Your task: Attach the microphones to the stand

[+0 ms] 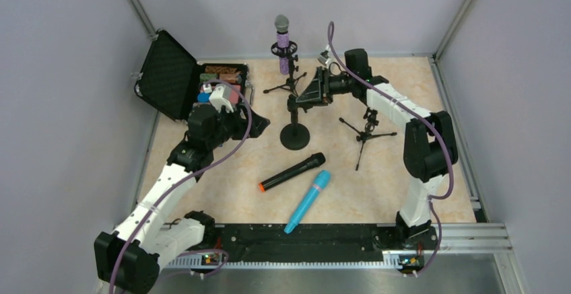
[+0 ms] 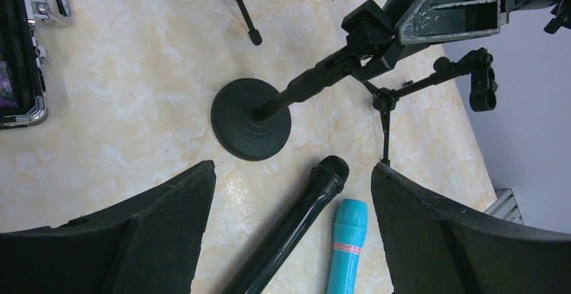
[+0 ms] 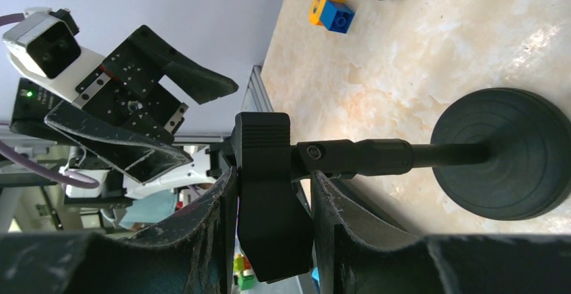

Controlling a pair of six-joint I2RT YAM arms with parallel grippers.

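Right gripper point(image 3: 273, 196) clenches stand clip point(image 3: 264, 139). Left gripper point(image 2: 291, 169), released, hangs above black microphone point(image 2: 296, 220) and blue microphone point(image 2: 347, 247) on open tabletop point(image 2: 135, 119).

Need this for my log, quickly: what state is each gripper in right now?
Left gripper: open, holding nothing.
Right gripper: closed on the black plastic clip atop the black round-base stand.

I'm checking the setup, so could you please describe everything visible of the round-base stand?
The round-base stand is matte black: a ringed disc foot, a slim jointed pole and a blocky clip on top, empty. It stands upright, foot flat on the marbled table. The right gripper is shut on the clip.
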